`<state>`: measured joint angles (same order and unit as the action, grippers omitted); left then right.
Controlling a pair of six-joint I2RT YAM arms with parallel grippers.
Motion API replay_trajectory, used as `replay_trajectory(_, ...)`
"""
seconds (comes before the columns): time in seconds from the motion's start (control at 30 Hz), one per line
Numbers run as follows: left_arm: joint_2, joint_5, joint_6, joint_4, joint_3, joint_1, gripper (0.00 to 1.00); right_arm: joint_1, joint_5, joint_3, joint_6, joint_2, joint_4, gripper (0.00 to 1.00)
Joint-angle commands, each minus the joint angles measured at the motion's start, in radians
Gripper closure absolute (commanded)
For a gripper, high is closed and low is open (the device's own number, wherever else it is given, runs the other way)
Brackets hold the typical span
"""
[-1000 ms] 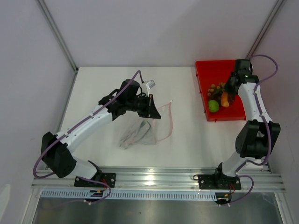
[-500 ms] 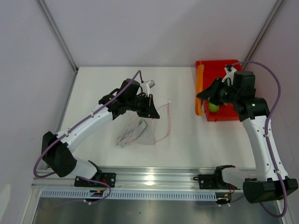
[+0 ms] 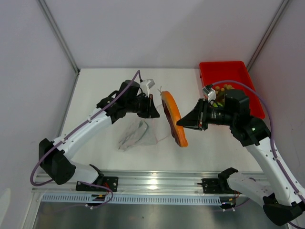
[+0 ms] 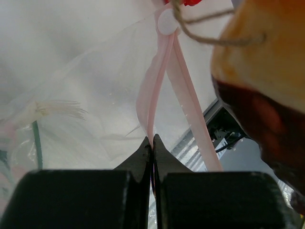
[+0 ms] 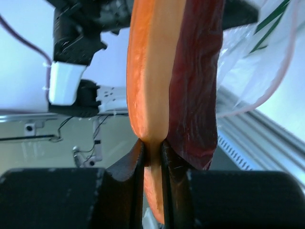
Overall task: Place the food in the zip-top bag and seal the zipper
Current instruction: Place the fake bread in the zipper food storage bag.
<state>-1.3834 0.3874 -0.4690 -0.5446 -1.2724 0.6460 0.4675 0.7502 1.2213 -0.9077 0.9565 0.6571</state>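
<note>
Setting: a robotics laboratory test cell. A flat white table [image 3: 95,86] is enclosed by plain pale wall panels [image 3: 157,28] joined by grey metal corner struts [image 3: 58,34]. Behind the left tool [image 3: 152,108] and right tool [image 3: 181,122], a silver aluminium extrusion rail [image 3: 157,180] carries the black arm bases [image 3: 102,183], beside a slotted grey cable duct [image 3: 143,198].

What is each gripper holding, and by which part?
Left gripper holds the bag by its pink zipper strip. Right gripper clamps the long orange-red piece roughly mid-length.
</note>
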Motion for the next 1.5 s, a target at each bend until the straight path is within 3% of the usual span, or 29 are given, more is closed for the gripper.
replay_trajectory(0.0, 0.050, -0.044, 0.046, 0.011, -0.039, -0.011, 0.99, 0.022, 0.060, 0.006, -0.101, -0.047, -0.018, 1.00)
replay_trajectory(0.4, 0.142, -0.136, 0.064, 0.048, 0.024, -0.016, 0.99, 0.071, 0.112, -0.042, -0.302, -0.130, 0.045, 1.00)
replay_trajectory(0.73, 0.201, -0.079, 0.040, 0.141, 0.102, -0.014, 0.99, 0.099, 0.158, -0.183, -0.546, -0.183, -0.111, 1.00)
replay_trajectory(0.93, 0.248, -0.041, 0.027, 0.198, 0.157, -0.008, 0.99, 0.105, 0.144, -0.203, -0.718, -0.095, -0.306, 1.00)
replay_trajectory(1.17, 0.294, -0.025, 0.015, 0.235, 0.192, 0.009, 0.99, 0.103, 0.152, -0.221, -0.806, 0.063, -0.502, 1.00)
replay_trajectory(1.3, 0.307, -0.038, 0.016, 0.187, 0.160, 0.009, 1.00, 0.095, 0.153, -0.218, -0.790, 0.142, -0.530, 1.00)
replay_trajectory(1.4, 0.311, -0.042, 0.015, 0.149, 0.143, 0.009, 0.99, 0.079, 0.169, -0.197, -0.720, 0.201, -0.501, 0.84)
replay_trajectory(1.43, 0.313, -0.042, 0.013, 0.141, 0.131, 0.009, 0.99, 0.069, 0.172, -0.177, -0.674, 0.217, -0.452, 0.64)
replay_trajectory(1.47, 0.314, -0.041, 0.006, 0.130, 0.127, 0.009, 0.99, 0.060, 0.164, -0.134, -0.583, 0.246, -0.362, 0.52)
